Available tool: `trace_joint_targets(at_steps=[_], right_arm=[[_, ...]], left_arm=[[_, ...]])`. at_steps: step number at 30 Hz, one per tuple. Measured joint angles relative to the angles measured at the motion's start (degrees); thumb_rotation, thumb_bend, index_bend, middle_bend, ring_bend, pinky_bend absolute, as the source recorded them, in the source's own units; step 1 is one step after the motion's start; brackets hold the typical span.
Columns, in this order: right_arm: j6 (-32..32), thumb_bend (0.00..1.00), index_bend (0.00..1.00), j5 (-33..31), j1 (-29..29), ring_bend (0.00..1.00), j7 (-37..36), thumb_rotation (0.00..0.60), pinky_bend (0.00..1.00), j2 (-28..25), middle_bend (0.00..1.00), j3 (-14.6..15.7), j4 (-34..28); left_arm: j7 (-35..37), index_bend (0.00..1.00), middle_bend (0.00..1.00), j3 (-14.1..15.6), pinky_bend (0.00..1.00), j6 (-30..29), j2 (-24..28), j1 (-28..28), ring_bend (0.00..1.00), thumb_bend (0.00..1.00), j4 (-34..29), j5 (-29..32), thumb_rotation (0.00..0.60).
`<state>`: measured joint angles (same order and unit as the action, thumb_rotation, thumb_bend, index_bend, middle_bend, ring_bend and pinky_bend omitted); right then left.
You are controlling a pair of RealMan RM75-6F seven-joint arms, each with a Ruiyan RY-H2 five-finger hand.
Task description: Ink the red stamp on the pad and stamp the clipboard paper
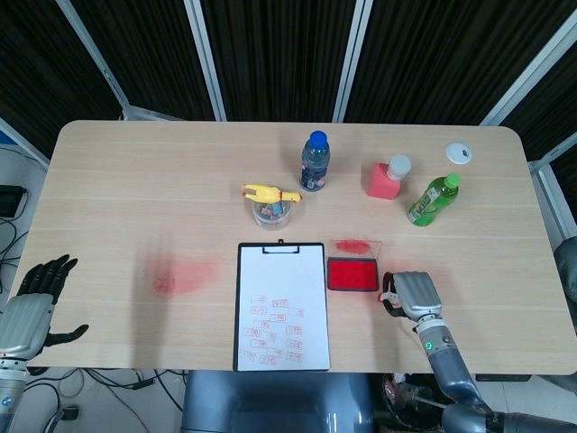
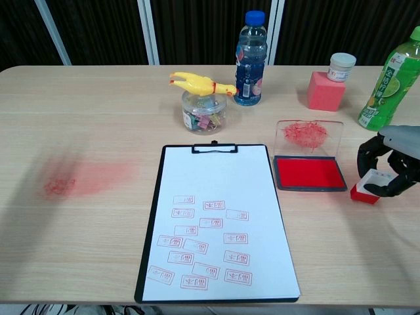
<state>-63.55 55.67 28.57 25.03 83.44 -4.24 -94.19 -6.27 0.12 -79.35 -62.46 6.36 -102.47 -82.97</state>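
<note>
Chest view shows your right hand [image 2: 392,165] curled around the stamp [image 2: 369,186], fingers [image 2: 367,155] arched over it and clamped; it is held above the tabletop [image 2: 98,118] just right of the pad [image 2: 309,173]. Inking and stamping look undone for this round, though the paper [image 2: 220,216] carries many prints. Pad lies open beside you; the tabletop's right edge is well away. Your left hand [image 1: 32,302] hangs spread, holding nothing, off the left edge.

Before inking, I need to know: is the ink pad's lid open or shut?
Open. The ink pad shows its bare red surface, and its clear lid, smeared red, lies flipped back behind it.
</note>
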Motion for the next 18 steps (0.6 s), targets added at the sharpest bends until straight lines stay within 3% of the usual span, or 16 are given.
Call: trace_joint_targets(at_steps=[18], right_arm=[[-0.3,0.56,0.87,0.7,-0.8,0.83,1.0,0.6,0.93,-0.1,0.72,0.6,0.9]], left_arm=[[-0.3,0.0,0.0,0.0,0.0,0.1,-0.1,0.0,0.0,0.06,-0.1,0.0,0.6]])
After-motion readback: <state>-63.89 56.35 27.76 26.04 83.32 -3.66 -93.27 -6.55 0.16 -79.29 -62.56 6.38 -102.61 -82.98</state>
